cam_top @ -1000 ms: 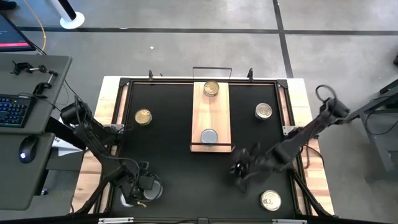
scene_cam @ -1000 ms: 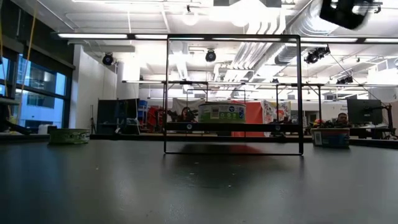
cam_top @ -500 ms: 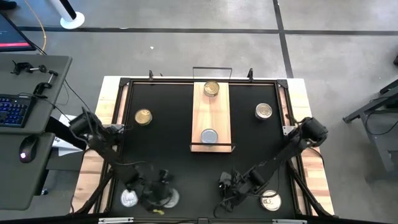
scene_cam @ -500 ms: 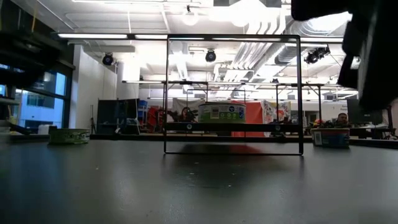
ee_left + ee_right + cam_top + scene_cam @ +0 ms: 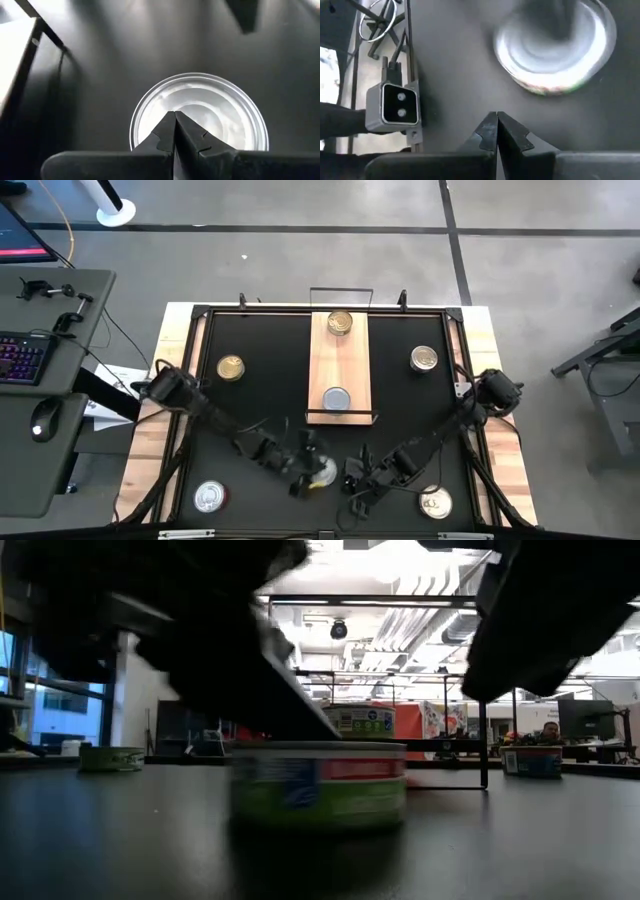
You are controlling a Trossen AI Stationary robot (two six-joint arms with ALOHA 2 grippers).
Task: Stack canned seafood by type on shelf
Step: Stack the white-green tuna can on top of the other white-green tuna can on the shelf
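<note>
At the near edge of the surface I have both arms low and close together. The left gripper hangs right over a silver-lidded tin, and its jaws are pressed flat together, holding nothing. The right gripper sits just beside that tin, jaws also closed tight and empty; its wrist view shows the tin a little way ahead of the fingertips. In the low view the tin stands upright on the surface, a flat round can with a green, red and blue label band.

My judgement: this is the approach to a pick, not yet a grasp. Next I need to bring the left gripper to the tin's left side, to hold it between both grippers. The right arm is needed at the same spot, so I would move it in to the tin's right side.

Two more silver-lidded tins lie near the front corners, one left and one right. Farther off, the shelf carries a silver tin at its near end and a gold tin at its far end. Another gold tin waits left of the shelf, and a pale-lidded tin right of it
</note>
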